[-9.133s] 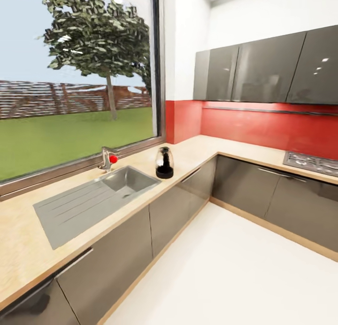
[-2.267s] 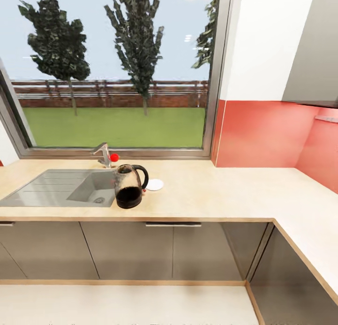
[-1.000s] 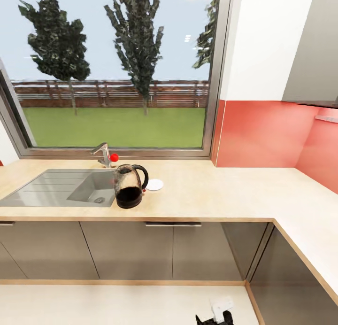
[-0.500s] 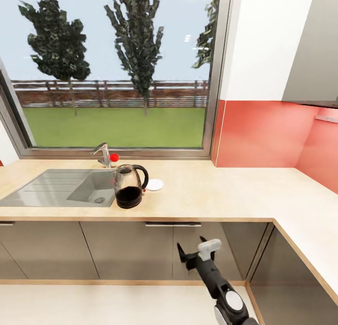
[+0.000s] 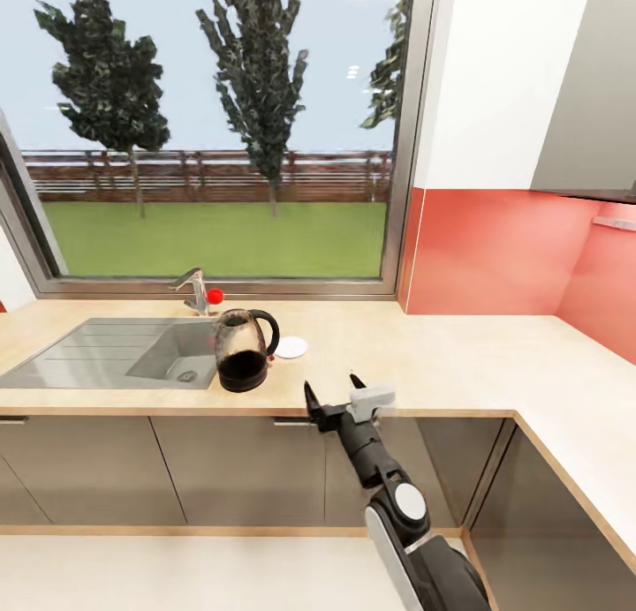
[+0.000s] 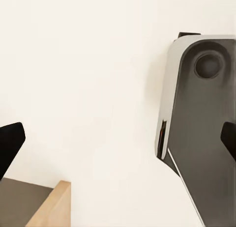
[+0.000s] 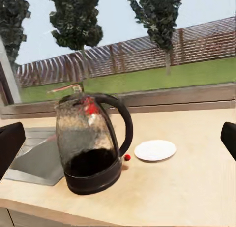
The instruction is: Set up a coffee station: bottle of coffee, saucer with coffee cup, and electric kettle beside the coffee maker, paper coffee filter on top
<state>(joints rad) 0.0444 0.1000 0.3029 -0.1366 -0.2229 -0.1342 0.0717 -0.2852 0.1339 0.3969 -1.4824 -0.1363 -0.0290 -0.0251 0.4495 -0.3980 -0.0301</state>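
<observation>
Kettle point(image 5: 243, 350) upright on the table point(image 5: 424, 364), just beside the sink point(image 5: 115, 350) and near the front edge, handle turned toward the saucer point(image 5: 291, 347). Saucer flat on the table, close behind the kettle on the handle side, not touching it. Faucet point(image 5: 193, 290) with red knob behind the sink, under the window point(image 5: 212, 134). Right end effector point(image 5: 334, 397) raised in front of the table edge, fingers spread wide, nothing between them, pointed toward the kettle but apart from it. In the right wrist view, kettle point(image 7: 91, 143) glass with black base and dark liquid low inside; saucer point(image 7: 155, 150) white. Left end effector point(image 6: 118, 143) spread too, holding nothing, over pale floor point(image 6: 88, 89).
</observation>
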